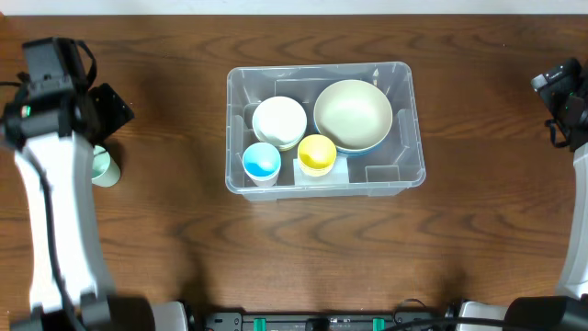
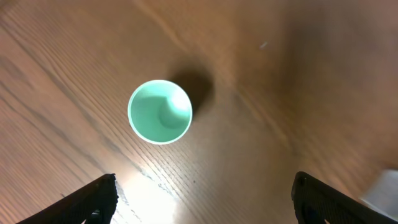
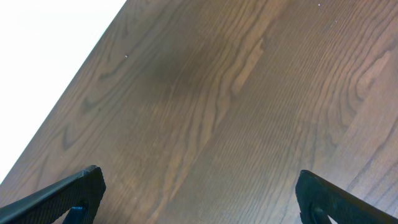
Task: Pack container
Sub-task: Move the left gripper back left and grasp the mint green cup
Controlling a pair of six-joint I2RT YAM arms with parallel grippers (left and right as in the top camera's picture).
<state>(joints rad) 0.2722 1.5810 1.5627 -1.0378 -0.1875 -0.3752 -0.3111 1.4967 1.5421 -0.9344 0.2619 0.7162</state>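
The clear plastic container (image 1: 415, 138) sits mid-table. Inside it are a large cream bowl (image 1: 353, 114), a white bowl (image 1: 279, 120), a blue cup (image 1: 261, 162) and a yellow cup (image 1: 317, 154). A mint green cup (image 1: 106, 168) stands upright on the table at the far left, partly under my left arm; it also shows from above in the left wrist view (image 2: 160, 111). My left gripper (image 2: 202, 199) is open and empty above the table, the green cup beyond its fingertips. My right gripper (image 3: 199, 196) is open and empty over bare wood at the far right.
The table's far edge (image 3: 68, 87) runs close by the right gripper. The right arm (image 1: 570, 101) stands at the right edge and the left arm (image 1: 55, 184) along the left side.
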